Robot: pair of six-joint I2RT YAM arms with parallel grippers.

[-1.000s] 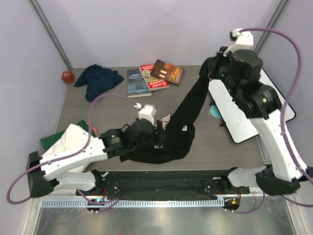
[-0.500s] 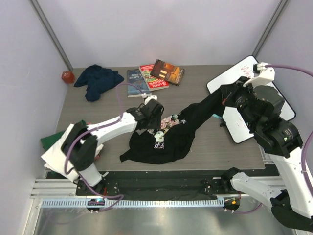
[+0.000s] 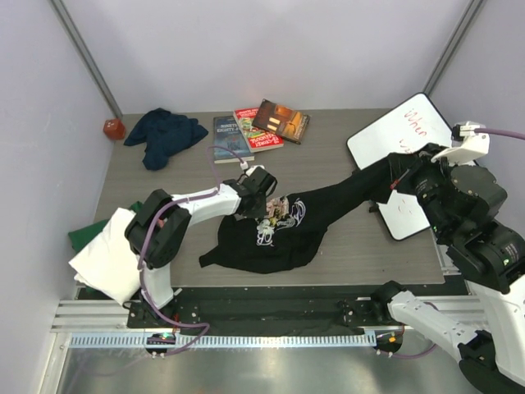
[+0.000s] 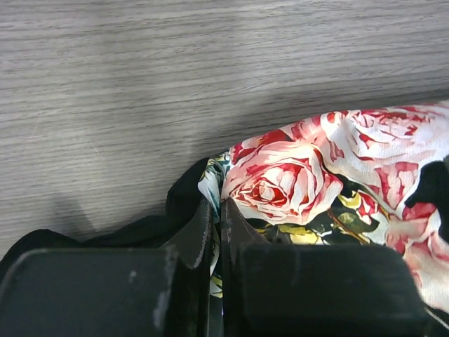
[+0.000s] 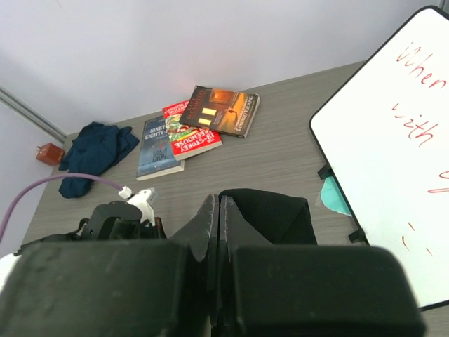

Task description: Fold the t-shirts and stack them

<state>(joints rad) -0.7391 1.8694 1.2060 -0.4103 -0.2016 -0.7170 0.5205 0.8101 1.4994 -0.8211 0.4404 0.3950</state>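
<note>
**Item 1. Black shirt** (image 3: 275,238): we list it near the middle of the surface (image 3: 353,246). Its bulk is bunched toward 6 o'clock with the rose print facing up. One long part is drawn out taut toward 3 o'clock and lifted off the wood.

**Item 2. Left jaws:** closed tight, pinching a fold of the black shirt at the edge of the rose print, on the heap's 12 o'clock side. The left arm (image 3: 205,199) reaches in from 8 o'clock.

**Item 3. Right jaws:** pressed together on black cloth at the 3 o'clock end of the stretched part, held above the surface.

**Item 4. Navy shirt** (image 3: 164,135): crumpled, at 10 o'clock, well apart from the black one.

**Item 5. White shirt** (image 3: 107,258): folded, at 8 o'clock, lying on a green shirt (image 3: 80,236).

**Item 6. Books** (image 3: 258,127): three, overlapping, at 12 o'clock.

**Item 7. Whiteboard** (image 3: 406,148): at 2 o'clock, with red handwriting. A teal mat (image 5: 335,198) shows at its edge.

**Item 8. Red object** (image 3: 113,129): small, in the far corner at 10 o'clock, near the navy shirt. We cannot tell what it is.
</note>
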